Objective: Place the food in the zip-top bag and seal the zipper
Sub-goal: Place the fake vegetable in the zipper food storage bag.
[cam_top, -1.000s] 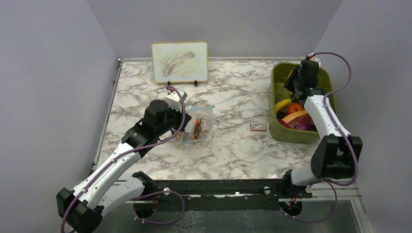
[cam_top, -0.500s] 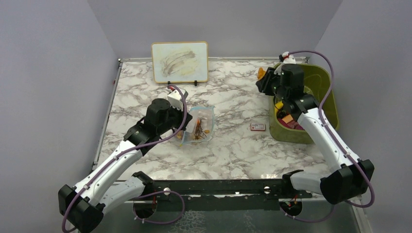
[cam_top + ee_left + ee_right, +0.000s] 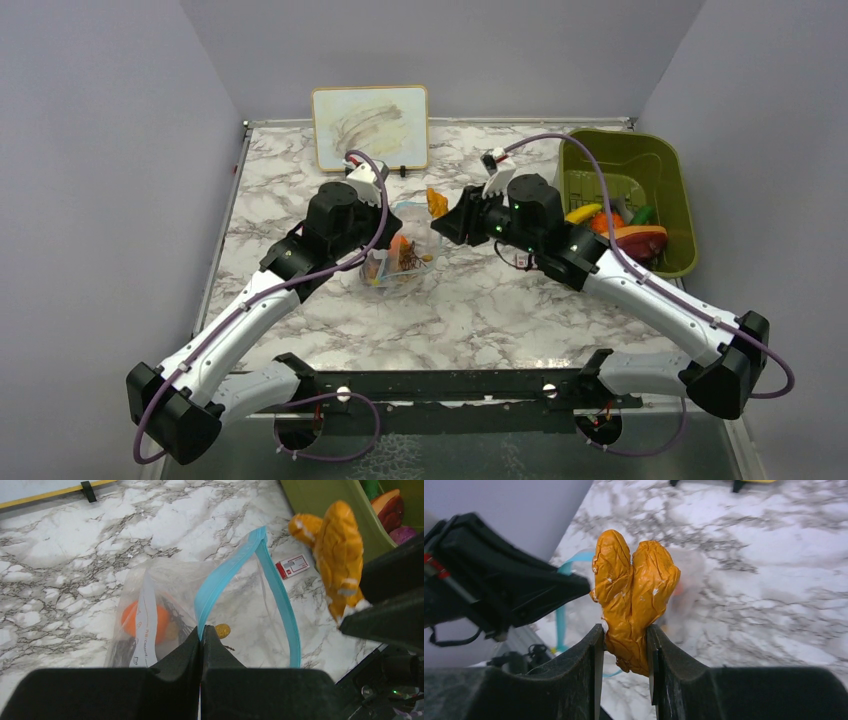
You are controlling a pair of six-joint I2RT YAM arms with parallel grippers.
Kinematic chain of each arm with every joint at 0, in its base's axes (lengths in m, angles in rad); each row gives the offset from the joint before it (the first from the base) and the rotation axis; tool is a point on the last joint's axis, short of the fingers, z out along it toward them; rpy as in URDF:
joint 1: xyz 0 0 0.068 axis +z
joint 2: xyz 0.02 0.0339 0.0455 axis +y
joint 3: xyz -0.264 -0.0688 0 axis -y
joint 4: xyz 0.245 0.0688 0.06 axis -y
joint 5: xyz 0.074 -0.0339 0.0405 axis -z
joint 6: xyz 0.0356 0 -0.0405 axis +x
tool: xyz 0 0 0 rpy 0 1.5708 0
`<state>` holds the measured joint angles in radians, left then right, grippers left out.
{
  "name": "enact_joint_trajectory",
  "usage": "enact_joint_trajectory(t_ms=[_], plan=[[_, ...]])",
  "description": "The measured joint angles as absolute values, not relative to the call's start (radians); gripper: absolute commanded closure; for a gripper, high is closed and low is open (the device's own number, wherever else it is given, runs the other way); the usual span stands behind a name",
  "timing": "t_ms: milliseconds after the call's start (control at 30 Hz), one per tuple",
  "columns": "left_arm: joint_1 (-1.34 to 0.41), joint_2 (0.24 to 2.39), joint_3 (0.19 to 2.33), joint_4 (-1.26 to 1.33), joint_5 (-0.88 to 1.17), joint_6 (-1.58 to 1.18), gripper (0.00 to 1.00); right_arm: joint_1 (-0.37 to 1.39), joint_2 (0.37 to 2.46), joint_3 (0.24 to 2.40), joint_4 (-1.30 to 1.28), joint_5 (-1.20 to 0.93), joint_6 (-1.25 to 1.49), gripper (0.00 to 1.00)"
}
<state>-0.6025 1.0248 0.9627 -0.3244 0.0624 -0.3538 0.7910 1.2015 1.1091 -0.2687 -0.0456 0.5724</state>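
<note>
While the L gripper [image 3: 201,632] is pinched tight on the blue zipper [image 3: 227,570], w/ the clear bag [image 3: 240,605] mouth gaping, the R gripper [image 3: 624,640] is clamped on a crinkly orange food piece [image 3: 634,585] just beside that mouth. Orange ball [image 3: 162,620] sits inside bag; banana [image 3: 582,213] lies in green bin [image 3: 620,165], far R.

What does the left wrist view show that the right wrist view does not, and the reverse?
Only left wrist: the red-and-white card, the olive-green bin.
Only right wrist: the right gripper seen from behind, a finger on each side of the orange crinkled food piece.
Both: that piece, the left gripper shut on the zipper of the zip-top bag, the marble table.
</note>
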Motion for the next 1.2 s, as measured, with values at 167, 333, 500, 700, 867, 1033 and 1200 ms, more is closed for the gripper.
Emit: enact_joint_trajectory(t_ms=[167,333,500,700,867,1033,1200], plan=[[-0.603,1.034,0.964,-0.325,0.063,-0.373,1.0,0.866,1.229,1.085,-0.202,-0.065,0.625,0.85],[-0.603,1.034,0.965,-0.325,0.064,-0.388,1.0,0.891,1.261,1.076,-0.159,-0.072,0.671,0.83],[-0.603,1.034,0.968,-0.324,0.07,-0.398,1.0,0.897,1.296,1.07,-0.141,-0.066,0.704,0.79],[-0.603,1.023,0.968,-0.323,0.08,-0.402,1.0,0.898,1.336,1.069,-0.137,-0.039,0.712,0.71],[-0.603,1.014,0.968,-0.323,0.084,-0.402,1.0,0.898,1.357,1.069,-0.14,-0.026,0.714,0.61],[-0.603,1.013,0.968,-0.323,0.086,-0.402,1.0,0.898,1.361,1.073,-0.163,-0.016,0.717,0.49],[-0.603,1.012,0.967,-0.323,0.086,-0.397,1.0,0.898,1.361,1.093,-0.182,-0.015,0.709,0.45]])
